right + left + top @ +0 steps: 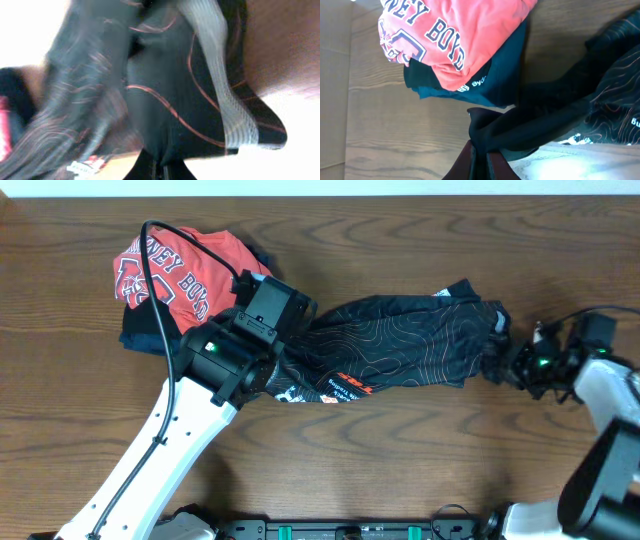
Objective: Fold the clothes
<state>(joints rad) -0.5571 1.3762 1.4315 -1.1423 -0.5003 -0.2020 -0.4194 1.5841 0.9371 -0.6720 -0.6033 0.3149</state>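
— What lay on the wooden counter (pixel 400 460)?
— The black jersey (pixel 410 340), bunched lengthwise across the middle and stretched between my two arms.
— Anything else there?
— A red T-shirt (pixel 175 270) sat on a folded navy garment (pixel 140 335) at the far left, near the jersey's left end.
— And your fingers?
— My left fingers (pixel 481 162) were pinched tight on gathered cloth at its left end. My right fingers (pixel 161 170) were clamped on its right end.
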